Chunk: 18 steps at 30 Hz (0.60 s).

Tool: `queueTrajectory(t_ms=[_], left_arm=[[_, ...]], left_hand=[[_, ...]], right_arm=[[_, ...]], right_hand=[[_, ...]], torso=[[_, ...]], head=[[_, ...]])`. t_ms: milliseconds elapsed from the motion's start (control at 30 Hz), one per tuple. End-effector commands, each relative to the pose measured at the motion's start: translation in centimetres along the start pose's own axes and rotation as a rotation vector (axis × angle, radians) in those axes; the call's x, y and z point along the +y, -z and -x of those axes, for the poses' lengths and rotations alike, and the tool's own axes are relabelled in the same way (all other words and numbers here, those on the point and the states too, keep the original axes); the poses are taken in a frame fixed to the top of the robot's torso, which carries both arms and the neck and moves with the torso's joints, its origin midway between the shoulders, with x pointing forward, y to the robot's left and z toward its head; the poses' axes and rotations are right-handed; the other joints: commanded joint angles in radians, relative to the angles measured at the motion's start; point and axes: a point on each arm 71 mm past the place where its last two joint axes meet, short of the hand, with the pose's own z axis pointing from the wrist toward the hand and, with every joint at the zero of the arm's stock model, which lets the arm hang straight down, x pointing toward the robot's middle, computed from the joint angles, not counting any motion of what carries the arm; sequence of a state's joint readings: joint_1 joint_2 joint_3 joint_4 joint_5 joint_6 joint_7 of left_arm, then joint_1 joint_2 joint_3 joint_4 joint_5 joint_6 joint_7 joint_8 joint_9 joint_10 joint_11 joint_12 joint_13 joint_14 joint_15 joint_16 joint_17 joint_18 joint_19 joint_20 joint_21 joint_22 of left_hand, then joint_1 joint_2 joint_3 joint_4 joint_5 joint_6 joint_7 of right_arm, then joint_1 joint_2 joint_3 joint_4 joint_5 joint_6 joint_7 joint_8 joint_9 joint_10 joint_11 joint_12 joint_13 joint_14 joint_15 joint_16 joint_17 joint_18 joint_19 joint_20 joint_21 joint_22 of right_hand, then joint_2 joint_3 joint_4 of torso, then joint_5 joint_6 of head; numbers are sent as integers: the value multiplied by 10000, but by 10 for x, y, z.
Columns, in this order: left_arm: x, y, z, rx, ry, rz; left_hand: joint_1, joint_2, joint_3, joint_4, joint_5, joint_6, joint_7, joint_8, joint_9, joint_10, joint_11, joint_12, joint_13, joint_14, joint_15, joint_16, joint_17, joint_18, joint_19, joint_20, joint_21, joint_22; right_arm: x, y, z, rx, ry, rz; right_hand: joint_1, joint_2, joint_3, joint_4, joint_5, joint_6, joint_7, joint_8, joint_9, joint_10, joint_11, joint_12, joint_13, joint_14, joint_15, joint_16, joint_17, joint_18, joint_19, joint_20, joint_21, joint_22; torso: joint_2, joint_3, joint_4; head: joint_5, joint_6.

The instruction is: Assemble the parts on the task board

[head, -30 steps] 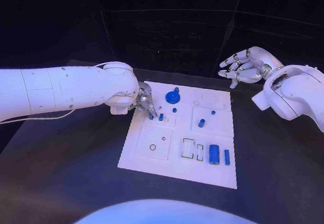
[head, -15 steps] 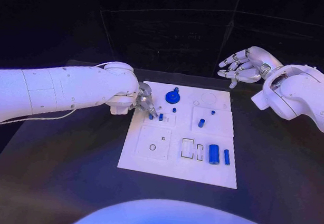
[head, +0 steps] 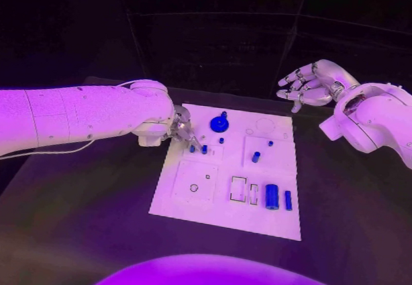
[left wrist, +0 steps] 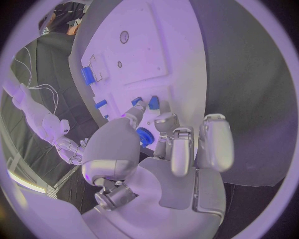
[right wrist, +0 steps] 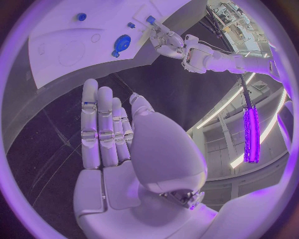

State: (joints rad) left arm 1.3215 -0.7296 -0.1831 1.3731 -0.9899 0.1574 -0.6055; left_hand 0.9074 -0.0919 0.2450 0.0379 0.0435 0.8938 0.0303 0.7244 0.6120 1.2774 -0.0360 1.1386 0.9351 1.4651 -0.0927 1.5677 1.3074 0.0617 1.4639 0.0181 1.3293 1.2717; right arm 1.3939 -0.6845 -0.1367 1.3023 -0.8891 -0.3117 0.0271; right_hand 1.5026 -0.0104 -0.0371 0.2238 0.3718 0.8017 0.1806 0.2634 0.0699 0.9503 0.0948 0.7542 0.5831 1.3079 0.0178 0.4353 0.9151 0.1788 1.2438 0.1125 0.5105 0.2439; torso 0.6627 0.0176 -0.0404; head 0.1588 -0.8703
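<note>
The task board (head: 228, 208) is a white plate that lies flat in the middle of the black table (head: 82, 226), with its long side running away from the robot. The left hand (head: 182, 128) is low over the far left corner of the board. In the left wrist view its fingers are curled downward, and only the thumb tip is at a small blue peg (left wrist: 153, 103) that stands in the board. I cannot tell for sure if the hand really touches this peg. The right hand (head: 311, 83) is raised in the air beyond the far right corner of the board, well apart from it. Its fingers are stretched and a little spread, and it holds nothing.

On the near right part of the board lies a blue cylinder (head: 272, 196), and just beside it, on the right, a thinner blue bar (head: 288, 200). A round blue part with a knob (head: 220, 123) stands at the far edge, near the left hand. Another short blue peg (head: 255, 157) stands to the right of the middle of the board.
</note>
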Motion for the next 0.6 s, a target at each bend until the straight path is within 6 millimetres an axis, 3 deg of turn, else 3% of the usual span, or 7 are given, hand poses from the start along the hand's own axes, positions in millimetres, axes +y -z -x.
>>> queueTrajectory(t_ms=[33, 233, 467, 500, 533, 600], left_arm=[[1, 1, 3, -377, 233, -69], [5, 3, 7, -872, 775, -446], [6, 7, 13, -1534, 1892, -1465], [6, 7, 14, -1650, 2080, -1663], [6, 8, 16, -1751, 2290, -1903], [2, 9, 19, -1958, 2784, -2788]], left_hand=[[-149, 22, -338, 170, 31, -28, 6, 76, 33, -29, -15, 35, -40, 1057, -37, 31, 2634, 47, 94, -67, 28, -16], [7, 166, -864, 395, 32, -135, 7, 126, 95, -138, -15, -40, -168, 1057, -46, 31, 2634, 62, 71, -78, -42, -80], [375, 375, -1393, 576, 32, -468, 124, 11, 78, -686, 80, -645, -975, 1057, 24, 31, 2634, 164, -119, -31, -490, -578], [454, 410, -1518, 618, 34, -562, 161, -34, 64, -898, 120, -884, -1282, 1056, 58, 30, 2634, 211, -211, -9, -701, -813], [696, 471, -1638, 600, 37, -872, 299, -226, -24, -1591, 236, -1637, -2210, 904, 156, -308, 2245, 432, -691, 64, -1728, -1960], [1351, 637, -1741, 413, 62, -1380, 626, -601, -260, -2390, 559, -2251, -2748, 347, 420, -1383, 1127, 767, -1634, 255, -3607, -3892]], right_arm=[[2, 0, 1, 11, -14, 97], [1, 0, 1, 17, -14, 90], [1, -1, 1, 35, -17, 75], [1, -1, 1, 37, -18, 74], [1, -1, 1, 37, -19, 71], [1, -1, 1, 29, -20, 65]], right_hand=[[74, 39, -63, -9, 26, -71, 7, 65, -9, -57, -11, 31, -13, -45, -18, 57, -9, 31, 69, 11, -50, -17], [74, 39, -63, -9, 26, -71, 7, 65, -9, -57, -11, 31, -13, -45, -18, 57, -9, 31, 69, 11, -50, -17], [74, 39, -63, -9, 26, -71, 7, 65, -9, -57, -11, 31, -13, -45, -18, 57, -9, 31, 69, 11, -50, -17], [74, 39, -63, -9, 26, -71, 7, 65, -9, -57, -11, 31, -13, -45, -18, 57, -9, 31, 69, 11, -50, -17], [74, 39, -63, -9, 26, -71, 7, 65, -9, -57, -11, 31, -13, -45, -18, 57, -9, 31, 69, 11, -50, -17], [74, 39, -63, -9, 26, -71, 7, 65, -9, -57, -11, 31, -13, -45, -18, 57, -9, 31, 69, 11, -50, -17]], torso=[[6, 2, -2], [1, 2, 0], [-2, 1, 8], [-1, -2, 8], [2, 1, 3], [-3, 14, 2]], head=[[-9, 13], [14, 12], [-25, -1], [-39, 8], [-47, 20], [-71, 73]])
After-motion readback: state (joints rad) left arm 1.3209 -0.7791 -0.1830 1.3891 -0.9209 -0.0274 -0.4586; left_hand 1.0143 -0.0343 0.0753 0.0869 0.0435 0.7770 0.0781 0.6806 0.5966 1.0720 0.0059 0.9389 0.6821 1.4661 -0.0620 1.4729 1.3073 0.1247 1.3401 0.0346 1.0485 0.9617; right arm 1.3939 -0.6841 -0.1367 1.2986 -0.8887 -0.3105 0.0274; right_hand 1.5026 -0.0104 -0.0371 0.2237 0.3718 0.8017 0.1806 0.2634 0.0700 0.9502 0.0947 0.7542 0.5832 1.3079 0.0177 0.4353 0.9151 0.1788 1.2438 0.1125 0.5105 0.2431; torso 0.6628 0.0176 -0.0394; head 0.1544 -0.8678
